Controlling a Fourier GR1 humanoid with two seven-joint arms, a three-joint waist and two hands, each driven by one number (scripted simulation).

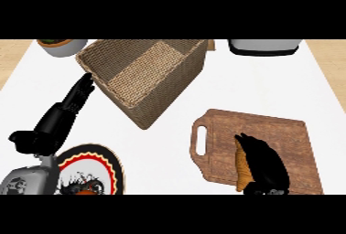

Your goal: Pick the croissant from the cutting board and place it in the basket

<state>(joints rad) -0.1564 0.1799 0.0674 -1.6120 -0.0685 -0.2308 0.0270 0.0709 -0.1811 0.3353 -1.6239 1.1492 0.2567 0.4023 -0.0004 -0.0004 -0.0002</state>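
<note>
right hand (265,164) curled over croissant (240,170) on cutting board (283,132); left hand (67,109) open, fingers straight, beside basket (145,68).

Single head view, looking steeply down on the white counter (270,91) from the near edge, facing away from the robot. Close enough to cut off both forearms at the bottom. Far edge barely reached: a basket (145,73), perhaps a plant pot (62,45) far left, cropped. No second view to compare.
</note>
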